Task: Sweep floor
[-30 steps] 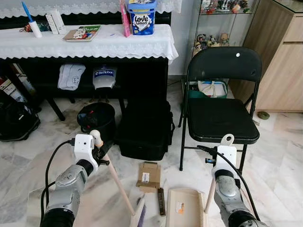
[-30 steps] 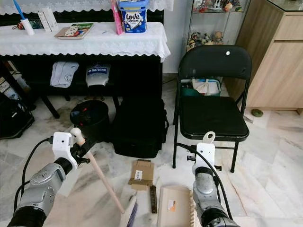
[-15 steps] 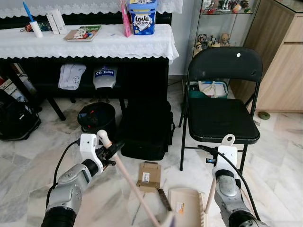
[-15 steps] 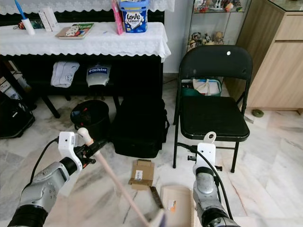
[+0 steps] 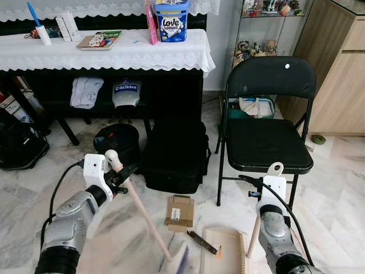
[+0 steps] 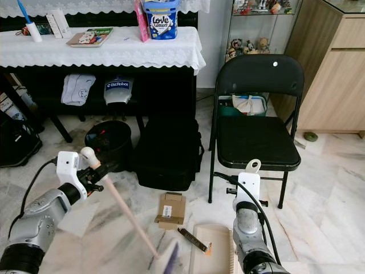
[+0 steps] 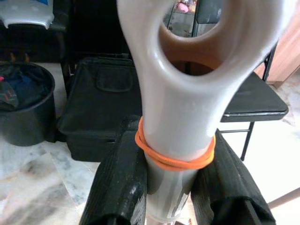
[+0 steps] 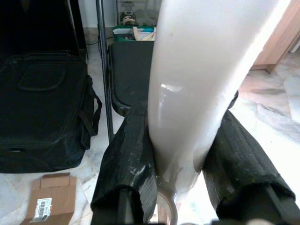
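The left gripper (image 7: 171, 187) pinches the pale-handled broom (image 5: 140, 214) slanted toward the beige plastic dustpan (image 5: 223, 254), whose handle the right gripper (image 8: 180, 180) clamps, to catch the dark strip (image 5: 203, 242).

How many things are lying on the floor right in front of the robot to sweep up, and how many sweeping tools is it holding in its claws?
Cardboard pieces: 1
Dark sticks: 1
Brooms, in the left claw: 1
Dustpans, handle in the right claw: 1
Total: 4
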Available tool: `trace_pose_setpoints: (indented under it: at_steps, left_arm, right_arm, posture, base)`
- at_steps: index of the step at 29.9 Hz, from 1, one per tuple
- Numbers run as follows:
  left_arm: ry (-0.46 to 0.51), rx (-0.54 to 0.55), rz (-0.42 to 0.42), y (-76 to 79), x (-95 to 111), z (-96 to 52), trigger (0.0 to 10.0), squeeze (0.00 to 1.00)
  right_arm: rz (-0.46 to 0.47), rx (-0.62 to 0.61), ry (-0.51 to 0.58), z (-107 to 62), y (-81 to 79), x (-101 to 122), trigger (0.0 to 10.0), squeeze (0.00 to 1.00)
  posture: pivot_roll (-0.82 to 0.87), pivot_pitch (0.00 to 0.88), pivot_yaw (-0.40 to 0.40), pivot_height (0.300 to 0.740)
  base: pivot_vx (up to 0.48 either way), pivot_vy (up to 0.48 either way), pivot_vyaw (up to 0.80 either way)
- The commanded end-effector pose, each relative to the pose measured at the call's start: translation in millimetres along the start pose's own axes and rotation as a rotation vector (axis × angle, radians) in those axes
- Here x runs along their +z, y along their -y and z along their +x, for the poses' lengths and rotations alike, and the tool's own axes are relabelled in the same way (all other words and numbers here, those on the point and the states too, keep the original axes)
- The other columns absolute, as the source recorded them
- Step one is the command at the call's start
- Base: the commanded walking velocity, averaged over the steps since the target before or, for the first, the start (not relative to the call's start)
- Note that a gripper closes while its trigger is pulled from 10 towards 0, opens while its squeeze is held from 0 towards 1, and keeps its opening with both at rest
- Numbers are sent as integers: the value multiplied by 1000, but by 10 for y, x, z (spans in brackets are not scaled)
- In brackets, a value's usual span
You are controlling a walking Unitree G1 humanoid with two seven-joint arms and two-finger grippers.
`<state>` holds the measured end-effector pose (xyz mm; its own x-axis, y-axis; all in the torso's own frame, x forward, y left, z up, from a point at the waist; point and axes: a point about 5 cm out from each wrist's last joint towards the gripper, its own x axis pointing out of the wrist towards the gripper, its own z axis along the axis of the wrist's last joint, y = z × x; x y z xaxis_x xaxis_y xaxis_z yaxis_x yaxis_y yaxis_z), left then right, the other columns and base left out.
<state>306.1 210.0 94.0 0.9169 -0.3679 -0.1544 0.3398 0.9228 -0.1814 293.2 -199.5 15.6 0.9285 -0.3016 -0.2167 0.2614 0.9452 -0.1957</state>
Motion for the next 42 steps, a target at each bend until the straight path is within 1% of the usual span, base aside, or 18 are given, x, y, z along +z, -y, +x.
trace_pose_setpoints:
  at_steps: [1,3,6,8,9,11,12,15,21,24,28,29,31,32,33,35,37,42]
  left_arm:
    - [42,-2,52,-5,116,8,10000,0]
    - [36,7,69,-2,99,14,10000,0]
    - [35,57,101,1,44,32,10000,0]
    - [51,130,102,-11,-17,38,10000,0]
    - [51,130,102,-11,-17,38,10000,0]
    - [58,169,98,-5,-65,44,10000,0]
    - [58,174,84,3,-105,44,10000,0]
    - [55,180,79,6,-140,42,10000,0]
    - [77,243,45,-27,-201,54,10000,0]
    - [92,289,-5,-50,-244,77,10000,0]
    - [89,323,-50,-54,-306,105,10000,0]
    - [86,331,-78,-45,-337,119,10000,0]
    - [85,329,-109,-26,-369,140,10000,0]
    - [85,329,-109,-26,-369,140,10000,0]
    - [85,314,-145,-7,-386,157,10000,0]
    - [84,298,-180,11,-404,176,10000,0]
    - [62,260,-218,45,-443,199,10000,0]
    - [46,203,-247,85,-484,208,10000,0]
  right_arm:
    - [-13,3,-41,-19,2,-67,10000,0]
    - [-13,4,-41,-20,1,-67,10000,0]
    - [-12,4,-40,-22,-1,-68,10000,0]
    - [-13,5,-40,-25,-4,-71,10000,0]
    - [-13,5,-40,-25,-4,-71,10000,0]
    - [-12,5,-40,-26,-3,-73,10000,0]
    - [-14,6,-40,-28,-5,-75,10000,0]
    - [-15,7,-40,-29,-4,-77,10000,0]
    - [-12,4,-34,-28,1,-70,10000,0]
    - [-13,7,-32,-30,-4,-69,10000,0]
    - [-13,10,-29,-37,-7,-74,10000,0]
    - [-13,10,-27,-41,-5,-77,10000,0]
    - [-13,8,-26,-44,2,-81,10000,0]
    - [-13,8,-26,-44,2,-81,10000,0]
    - [-12,6,-24,-45,12,-84,10000,0]
    - [-12,4,-22,-46,21,-84,10000,0]
    - [-13,1,-21,-48,34,-89,10000,0]
    - [-15,-3,-23,-53,54,-102,10000,0]
  posture:
    - [96,0,57,740]
    - [96,0,57,740]
    - [95,0,57,740]
    - [93,0,58,740]
    - [93,0,58,740]
    - [93,4,56,740]
    - [92,4,56,740]
    - [89,6,56,740]
    - [84,10,57,740]
    - [77,17,56,740]
    - [65,22,58,740]
    - [62,24,59,740]
    - [56,26,60,740]
    - [56,26,60,740]
    - [51,30,60,740]
    - [47,32,61,740]
    - [42,33,62,740]
    - [42,34,62,740]
  base:
    - [0,0,0]
    - [0,0,0]
    - [0,0,0]
    - [0,0,0]
    - [0,0,0]
    - [0,0,0]
    - [0,0,0]
    - [0,0,0]
    - [0,0,0]
    - [0,0,0]
    - [0,0,0]
    - [0,0,0]
    - [0,0,0]
    - [0,0,0]
    - [0,0,0]
    - [0,0,0]
    - [0,0,0]
    - [0,0,0]
